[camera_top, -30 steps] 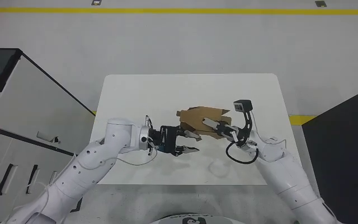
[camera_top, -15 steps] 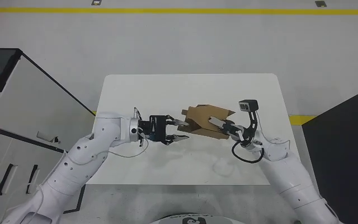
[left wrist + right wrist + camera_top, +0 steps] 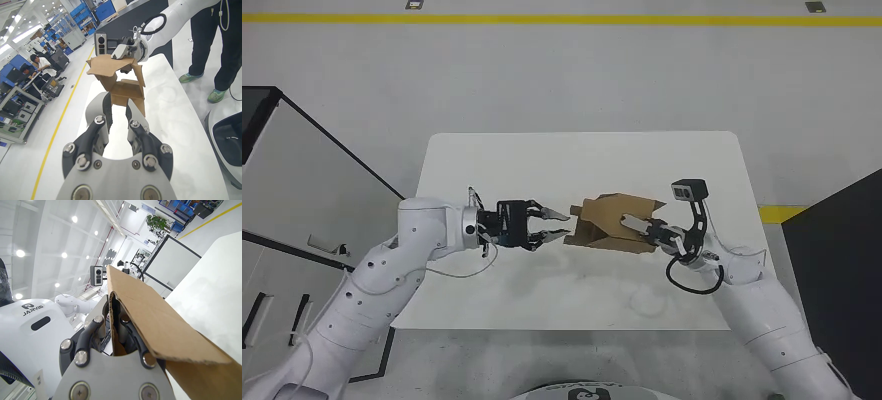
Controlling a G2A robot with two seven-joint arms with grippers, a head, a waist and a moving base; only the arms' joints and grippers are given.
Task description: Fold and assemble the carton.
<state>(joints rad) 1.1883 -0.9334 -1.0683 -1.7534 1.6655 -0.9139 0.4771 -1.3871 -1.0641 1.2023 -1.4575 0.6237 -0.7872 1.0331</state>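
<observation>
carton (image 3: 598, 214) in right tool (image 3: 626, 221), just beside left tool (image 3: 565, 223)

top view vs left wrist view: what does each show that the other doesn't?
Top view adds: the left forearm and the table at its left end. Left wrist view adds: the carton open inside, flaps loose. Both: left end effector open, facing the carton; right end effector shut on it.
</observation>
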